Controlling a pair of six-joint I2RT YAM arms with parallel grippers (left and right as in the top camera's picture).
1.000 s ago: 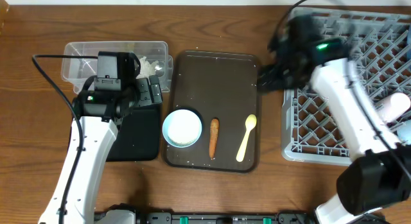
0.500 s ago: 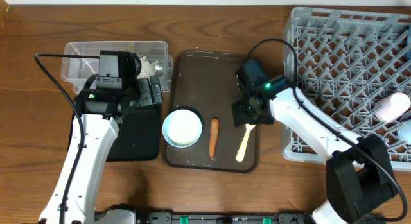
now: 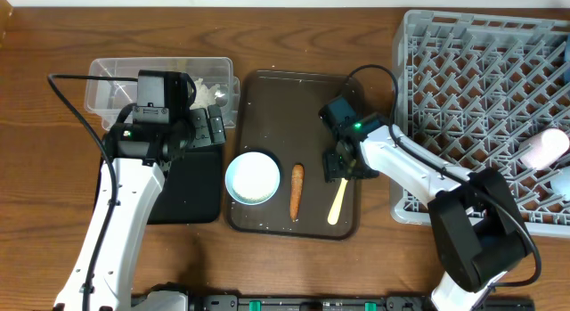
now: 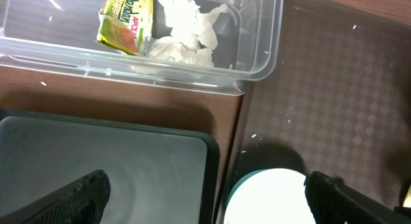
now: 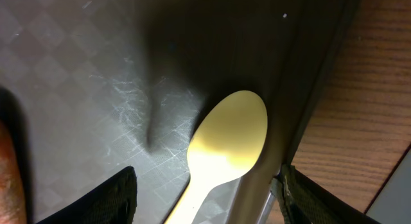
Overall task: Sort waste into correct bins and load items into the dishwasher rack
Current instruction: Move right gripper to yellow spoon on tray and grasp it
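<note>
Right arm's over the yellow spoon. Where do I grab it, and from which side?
Likely the spoon by its thin handle just below the bowl, from straight above, right end effector closing across its width. It lies flat on the brown tray, so nothing gets under it sideways. The tray's rim runs close alongside; keep that finger inside it.

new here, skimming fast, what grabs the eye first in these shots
The grey dishwasher rack fills the right side. The right gripper hangs open over the pale yellow spoon on the brown tray. At left, a clear tub holds a yellow-green wrapper and white tissue.
</note>
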